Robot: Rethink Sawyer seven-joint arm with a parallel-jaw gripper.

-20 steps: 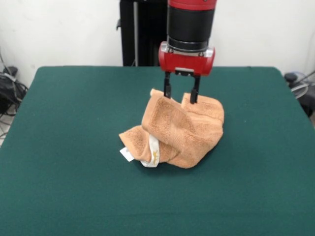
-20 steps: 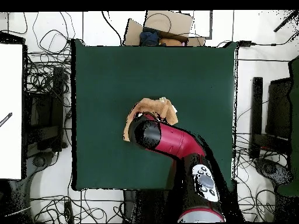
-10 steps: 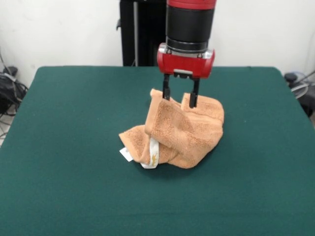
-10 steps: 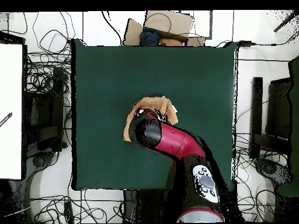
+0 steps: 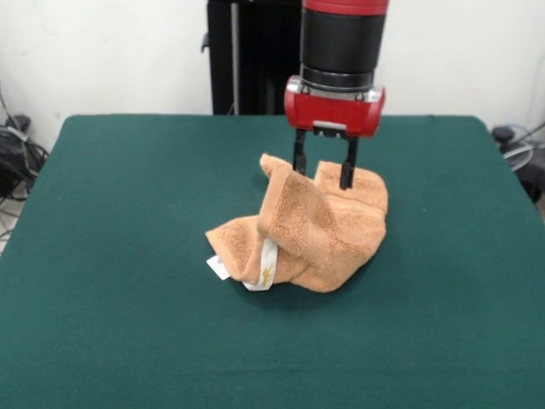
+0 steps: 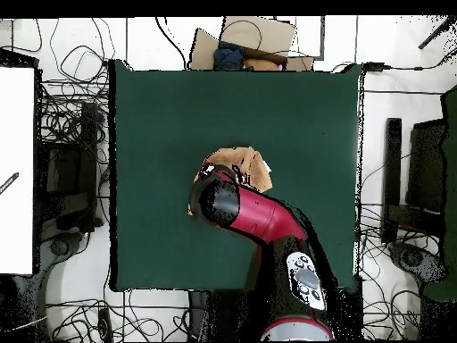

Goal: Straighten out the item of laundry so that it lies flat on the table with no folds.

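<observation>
The orange-tan towel (image 5: 315, 230) lies crumpled in a heap at the middle of the dark green table (image 5: 128, 213). One fold stands up at its left side, and the white tags (image 5: 220, 267) stick out at its lower left. My gripper (image 5: 322, 173) hangs just over the towel's far top edge. Its fingers are apart, the one at the left in the front view against the raised fold, and nothing is clamped between them. In the overhead view the arm (image 6: 254, 214) covers the gripper and most of the towel (image 6: 245, 165).
The black pedestal (image 5: 247, 51) stands behind the table's far edge. A cardboard box (image 6: 245, 40) sits beyond the table's top edge in the overhead view. Cables lie all around the table, and a white board (image 6: 16, 170) is at the left.
In the front view my gripper has shifted a little to the right along the towel's top edge. The towel heap has stayed in place, and its raised fold has barely changed.
</observation>
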